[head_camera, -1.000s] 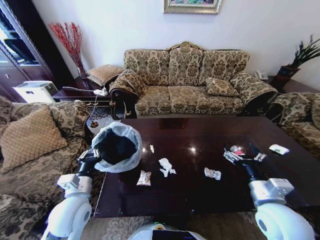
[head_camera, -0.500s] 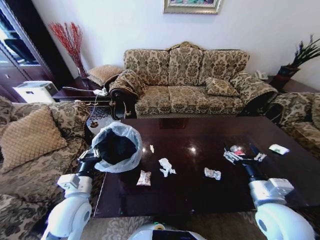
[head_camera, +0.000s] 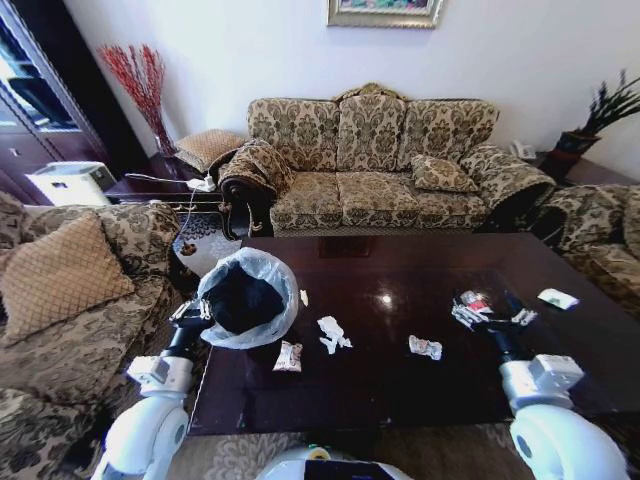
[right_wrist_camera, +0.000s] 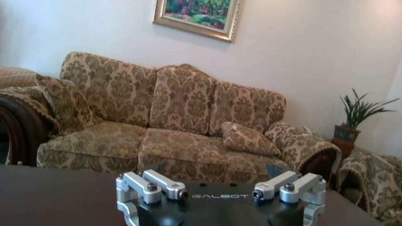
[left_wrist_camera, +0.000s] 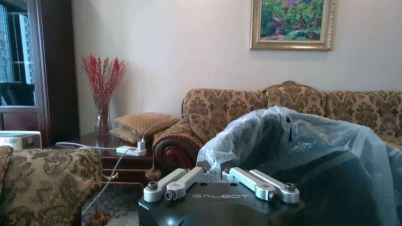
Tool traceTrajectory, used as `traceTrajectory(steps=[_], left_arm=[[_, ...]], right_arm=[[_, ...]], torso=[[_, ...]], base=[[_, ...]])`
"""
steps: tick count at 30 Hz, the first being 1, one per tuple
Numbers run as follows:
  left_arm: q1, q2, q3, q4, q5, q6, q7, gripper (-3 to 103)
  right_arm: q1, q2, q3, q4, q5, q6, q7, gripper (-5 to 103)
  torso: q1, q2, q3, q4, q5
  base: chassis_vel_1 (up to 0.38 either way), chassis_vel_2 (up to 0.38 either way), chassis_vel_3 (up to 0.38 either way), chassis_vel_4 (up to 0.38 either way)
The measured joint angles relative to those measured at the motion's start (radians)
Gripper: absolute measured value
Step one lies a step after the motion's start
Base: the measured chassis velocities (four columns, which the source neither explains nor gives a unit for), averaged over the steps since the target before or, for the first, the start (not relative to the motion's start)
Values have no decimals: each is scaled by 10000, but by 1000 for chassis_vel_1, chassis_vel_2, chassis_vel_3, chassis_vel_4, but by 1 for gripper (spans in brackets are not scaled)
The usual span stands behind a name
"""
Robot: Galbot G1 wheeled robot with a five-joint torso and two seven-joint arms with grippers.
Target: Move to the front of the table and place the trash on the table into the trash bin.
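Where the trash bin formerly hung off the surface's left edge, it now overlaps that edge, clamped by the left tool. Scraps lie unmoved mid-surface. Right tool: fingers apart, above the bottle, unchanged.

Left tool clamped on the trash bin, raised at near left; right tool spread, extended forward at right.
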Motion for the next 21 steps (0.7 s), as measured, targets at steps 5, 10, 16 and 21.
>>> traceTrajectory(steps=[5, 10, 16, 21], left_arm=[[1, -42, -8, -86, -91, 39, -76, 3], [45, -81, -55, -125, -147, 38, -79, 3], [79, -194, -161, -200, -122, 38, -73, 3], [109, -295, -326, -301, -99, 64, -100, 3]], right_arm=[[-29, -152, -116, 65, 173, 100, -218, 100], [4, -453, -550, 82, 226, 314, -500, 100], [409, -1159, -1443, 31, 589, 386, -961, 100], [988, -1888, -2460, -246, 1164, 397, -1041, 100]], torso=[[0, 0, 0, -1, 1], [0, 0, 0, -1, 0], [0, 0, 0, 0, -1], [1, 0, 0, 0, 1]], base=[[0, 0, 0, 0], [0, 0, 0, 0], [0, 0, 0, 0], [36, 43, 47, 41]])
